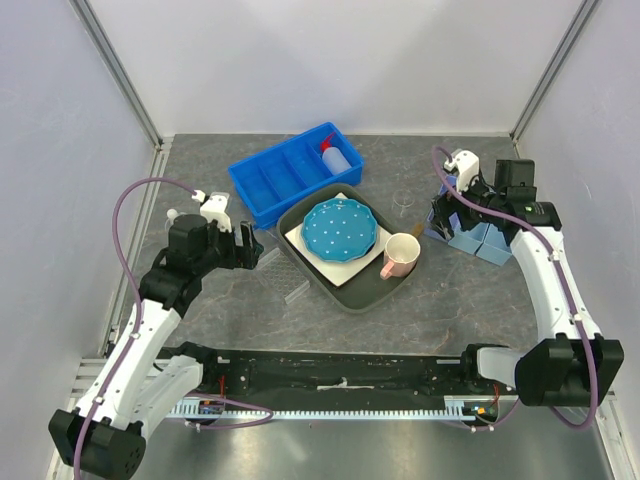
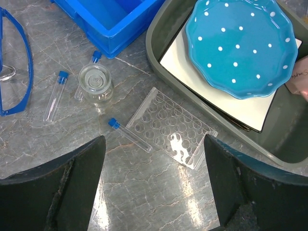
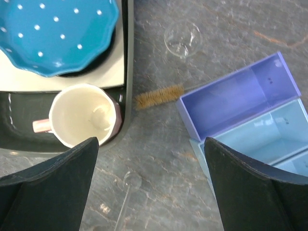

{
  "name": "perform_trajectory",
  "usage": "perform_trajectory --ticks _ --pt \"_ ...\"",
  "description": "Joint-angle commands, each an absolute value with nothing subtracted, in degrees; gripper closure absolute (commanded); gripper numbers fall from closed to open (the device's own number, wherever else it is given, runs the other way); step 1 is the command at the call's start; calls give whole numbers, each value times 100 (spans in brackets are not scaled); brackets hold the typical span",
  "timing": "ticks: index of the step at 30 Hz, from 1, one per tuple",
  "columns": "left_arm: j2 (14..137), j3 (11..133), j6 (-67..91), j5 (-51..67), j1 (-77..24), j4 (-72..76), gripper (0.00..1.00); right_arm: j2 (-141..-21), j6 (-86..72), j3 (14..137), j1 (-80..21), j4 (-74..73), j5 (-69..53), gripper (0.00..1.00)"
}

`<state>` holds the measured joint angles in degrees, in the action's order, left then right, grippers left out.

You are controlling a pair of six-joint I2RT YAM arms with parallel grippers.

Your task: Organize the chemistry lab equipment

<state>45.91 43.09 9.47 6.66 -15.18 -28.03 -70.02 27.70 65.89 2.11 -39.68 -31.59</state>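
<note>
Vials with blue caps lie on the grey tabletop in the left wrist view, above the left gripper, whose jaws stand wide apart with nothing between them. The nearest vial slants from its cap at upper left down to lower right, just above the gap between the jaws. It runs along the lower-left edge of the flat clear rack at frame centre; whether the two touch is unclear. A second vial lies at left, nearly upright in the frame, cap uppermost. A third vial shows little more than its cap behind the clear beaker, which is seen from above. At the left edge the blue goggles are cut off. In the right wrist view the right gripper is likewise spread wide and empty. The small brush lies well above it at centre, long axis nearly level, bristles rising slightly to the right, its thin handle hard to trace beside the purple box. A small clear glass vessel at upper centre is hard to make out. From overhead, the white squeeze bottle rests in the right end of the blue bin, red nozzle pointing upper left.
</note>
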Motion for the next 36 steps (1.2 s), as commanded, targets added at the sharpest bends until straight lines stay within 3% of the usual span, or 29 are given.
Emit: perform_trajectory --ticks 1,10,36 --pt "4474 4298 765 835 -1503 -2523 11 -6838 3164 6899 220 -4675 -2532 2" --pt "4438 4298 773 923 -1503 -2522 12 -6539 3348 6864 220 -5405 -2470 3" --pt "4456 4280 765 967 -1503 -2514 12 -6592 3595 6478 220 -6012 -2285 41"
